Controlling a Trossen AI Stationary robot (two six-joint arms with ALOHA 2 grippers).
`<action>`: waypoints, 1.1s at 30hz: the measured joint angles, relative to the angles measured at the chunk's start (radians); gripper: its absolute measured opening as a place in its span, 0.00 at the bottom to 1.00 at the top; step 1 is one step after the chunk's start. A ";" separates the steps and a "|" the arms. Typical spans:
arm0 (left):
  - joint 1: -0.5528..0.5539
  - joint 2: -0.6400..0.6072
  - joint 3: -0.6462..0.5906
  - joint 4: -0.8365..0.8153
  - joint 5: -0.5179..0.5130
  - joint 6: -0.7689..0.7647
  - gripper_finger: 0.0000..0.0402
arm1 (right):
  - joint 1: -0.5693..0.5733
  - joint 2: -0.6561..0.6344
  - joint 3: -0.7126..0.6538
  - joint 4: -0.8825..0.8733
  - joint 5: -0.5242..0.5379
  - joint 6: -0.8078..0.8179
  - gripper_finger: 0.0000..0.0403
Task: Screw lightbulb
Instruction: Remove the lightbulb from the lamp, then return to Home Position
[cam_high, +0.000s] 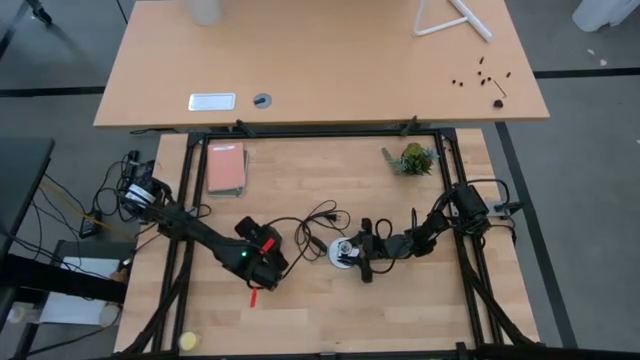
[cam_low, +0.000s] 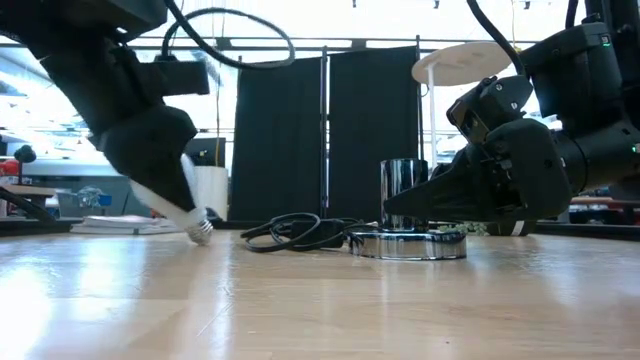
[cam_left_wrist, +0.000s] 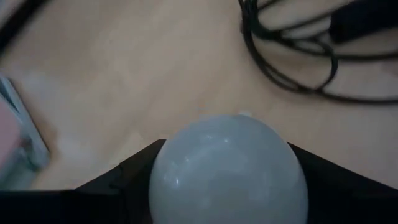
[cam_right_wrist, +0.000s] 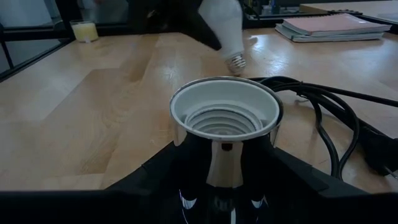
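Observation:
The white lightbulb (cam_low: 188, 200) sits in my left gripper (cam_low: 178, 196) left of the table's middle, tilted, with its greyish screw base (cam_low: 203, 231) pointing down, at or just above the table top. It also shows in the right wrist view (cam_right_wrist: 224, 25). The silvery socket (cam_low: 404, 190) stands upright on its round disc (cam_low: 408, 243) at the table's middle, its open threaded cup (cam_right_wrist: 225, 115) facing up. My right gripper (cam_high: 362, 256) is shut on the socket. The bulb is a short way to the left of the socket. My left gripper pinches the bulb's round glass end (cam_left_wrist: 229, 168) between its two fingers (cam_left_wrist: 124, 177), one on each side. The fingers slant down from above and the left. The bulb hangs tilted below them, screw base lowest; whether the base touches the table I cannot tell. My right gripper pinches the socket's upright chrome barrel (cam_right_wrist: 214, 168) between its two fingers (cam_right_wrist: 149, 180), below the cup's rim. The fingers come nearly level from the table's right side. The socket stands upright with its disc on the table.
The socket's black cord (cam_high: 318, 222) lies in loops just behind the socket and the bulb. A pink notebook (cam_high: 226, 168) lies at the far left, a small plant (cam_high: 410, 158) at the far right. A small yellow thing (cam_high: 187, 341) lies at the near left corner.

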 joint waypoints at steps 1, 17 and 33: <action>0.000 0.000 0.000 -0.004 0.026 -0.015 0.71 | 0.000 0.000 0.000 0.000 0.000 -0.001 0.49; 0.002 0.001 0.000 -0.059 0.139 -0.024 0.83 | -0.003 0.000 0.000 0.000 0.000 -0.005 0.49; 0.001 0.002 0.155 -0.276 -0.012 0.049 0.83 | -0.003 0.001 -0.004 0.033 0.010 -0.016 0.54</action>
